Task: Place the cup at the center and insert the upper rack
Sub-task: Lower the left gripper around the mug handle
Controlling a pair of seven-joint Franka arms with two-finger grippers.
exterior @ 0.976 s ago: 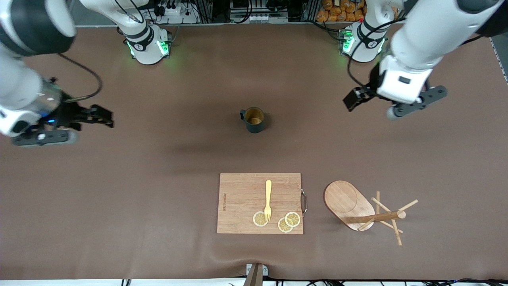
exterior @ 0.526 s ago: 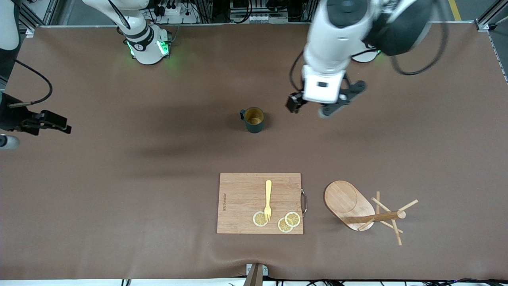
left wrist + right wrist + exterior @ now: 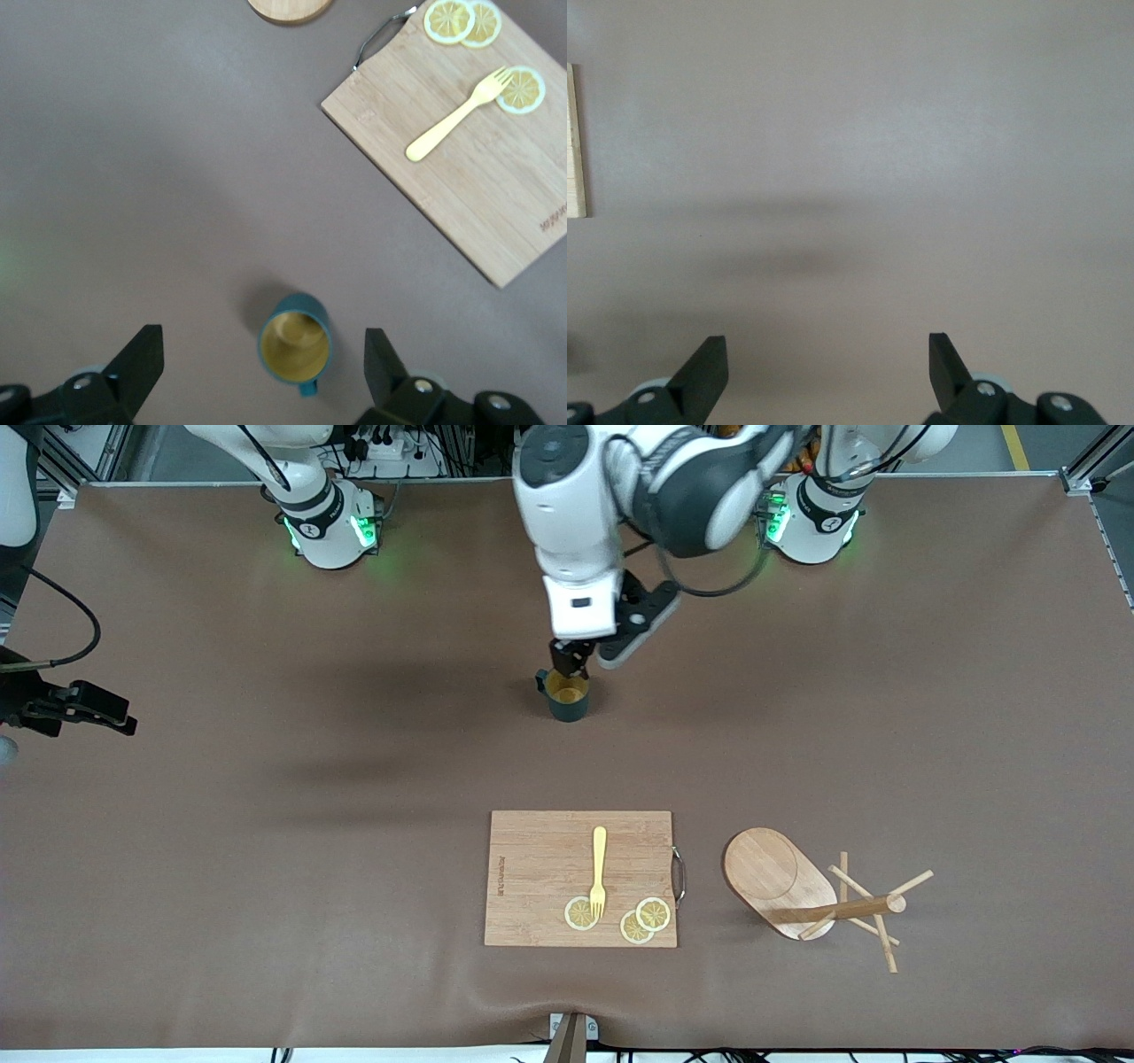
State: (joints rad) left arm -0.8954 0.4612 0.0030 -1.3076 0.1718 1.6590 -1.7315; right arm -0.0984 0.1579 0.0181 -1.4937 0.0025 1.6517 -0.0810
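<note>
The left gripper (image 3: pixel 574 662) hangs directly over the cup (image 3: pixel 567 693), fingers (image 3: pixel 142 363) spread wide and holding nothing; in the left wrist view the cup (image 3: pixel 295 340) sits upright between them, handle pointing toward the wrist. The cup stands farther from the front camera than the cutting board (image 3: pixel 540 877). The rack (image 3: pixel 811 890) lies tipped on its side beside the board, toward the left arm's end, post flat along the table. The right gripper (image 3: pixel 75 704) waits well away from the cup, open and empty. From the front, the left gripper hides part of the cup's rim.
</note>
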